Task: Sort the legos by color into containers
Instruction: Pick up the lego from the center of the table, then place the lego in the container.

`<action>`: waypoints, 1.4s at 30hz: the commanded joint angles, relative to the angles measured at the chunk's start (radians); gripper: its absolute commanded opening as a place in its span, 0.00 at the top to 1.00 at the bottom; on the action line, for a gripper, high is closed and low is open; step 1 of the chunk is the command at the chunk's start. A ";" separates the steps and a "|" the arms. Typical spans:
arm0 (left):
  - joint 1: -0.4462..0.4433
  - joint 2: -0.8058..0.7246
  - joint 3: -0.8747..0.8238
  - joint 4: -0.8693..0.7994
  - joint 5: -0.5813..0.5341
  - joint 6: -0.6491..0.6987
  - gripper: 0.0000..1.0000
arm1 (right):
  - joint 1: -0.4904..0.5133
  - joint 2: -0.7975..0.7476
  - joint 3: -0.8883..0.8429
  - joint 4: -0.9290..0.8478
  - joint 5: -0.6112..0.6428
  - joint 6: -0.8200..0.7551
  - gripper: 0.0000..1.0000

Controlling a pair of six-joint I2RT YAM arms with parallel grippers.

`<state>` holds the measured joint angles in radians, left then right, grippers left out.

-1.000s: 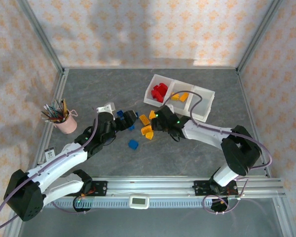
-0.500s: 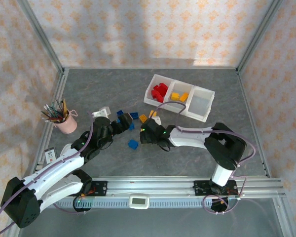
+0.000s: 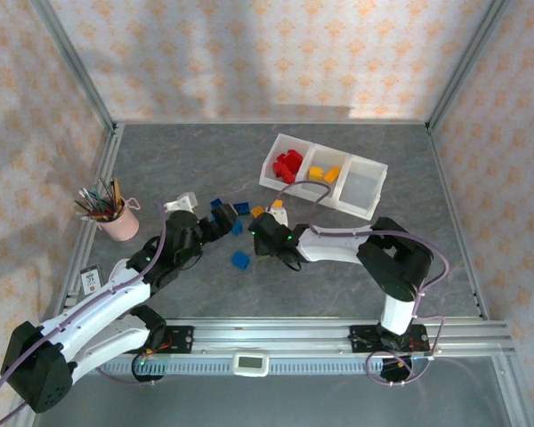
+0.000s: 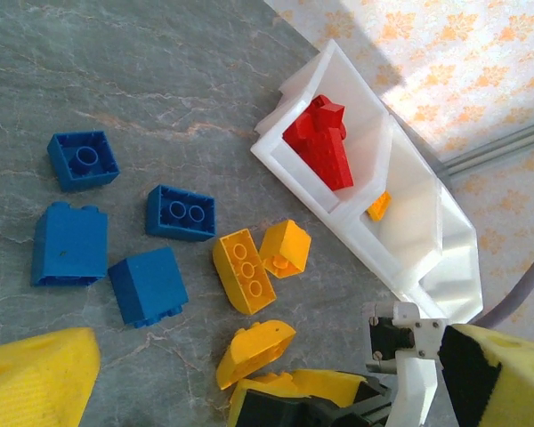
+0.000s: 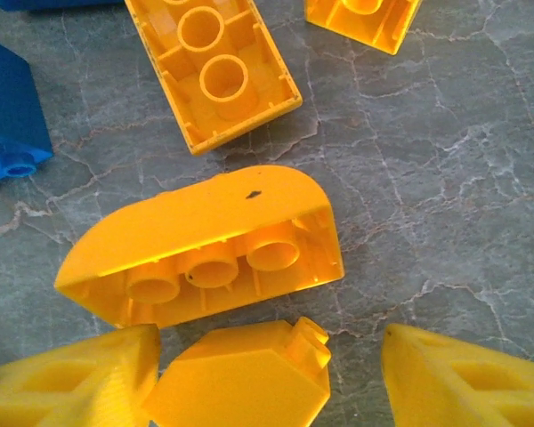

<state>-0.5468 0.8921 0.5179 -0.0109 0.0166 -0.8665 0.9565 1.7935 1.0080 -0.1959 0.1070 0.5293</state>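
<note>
Grey table (image 3: 160,160), loose legos (image 4: 246,269), white tray (image 3: 363,182)

The top external camera looks down from above and behind the arm bases over the whole table (image 3: 160,160). The left wrist camera looks obliquely toward the white tray (image 4: 294,173), fairly near. The right wrist camera faces straight down, very close; both wrist views share the curved yellow brick (image 4: 254,351) (image 5: 205,240).

Right gripper (image 5: 269,384) spread around yellow lego (image 5: 236,391) (one finger touching)
</note>
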 commanded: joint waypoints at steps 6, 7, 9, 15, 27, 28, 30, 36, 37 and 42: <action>0.011 -0.009 -0.006 -0.011 -0.017 0.003 0.01 | -0.008 -0.060 -0.052 -0.019 0.037 0.009 0.47; 0.012 -0.009 -0.005 -0.011 -0.017 0.004 0.01 | -0.008 -0.064 -0.052 -0.020 0.039 0.009 0.49; 0.013 -0.008 -0.002 -0.012 -0.013 0.004 0.01 | -0.009 -0.072 -0.055 -0.018 0.039 0.008 0.52; 0.012 0.000 0.014 -0.018 -0.004 0.015 0.01 | -0.020 -0.099 -0.072 -0.008 0.039 0.001 0.62; 0.013 0.111 0.120 0.006 0.087 0.073 0.01 | -0.127 -0.278 -0.066 -0.081 0.068 -0.054 0.65; 0.012 0.134 0.137 0.011 0.100 0.080 0.01 | -0.160 -0.288 -0.053 -0.090 0.072 -0.066 0.65; 0.011 0.177 0.166 0.022 0.121 0.091 0.01 | -0.234 -0.290 -0.017 -0.096 0.053 -0.099 0.65; 0.008 0.306 0.241 0.088 0.165 0.106 0.01 | -0.407 -0.203 0.123 -0.072 0.098 -0.184 0.65; 0.008 0.330 0.254 0.096 0.174 0.109 0.01 | -0.431 -0.170 0.152 -0.062 0.098 -0.200 0.65; 0.007 0.405 0.307 0.130 0.207 0.109 0.01 | -0.513 -0.022 0.294 -0.054 0.083 -0.238 0.62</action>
<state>-0.5423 1.2804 0.7834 0.0624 0.1867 -0.7818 0.4679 1.7100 1.2522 -0.2455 0.1616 0.3397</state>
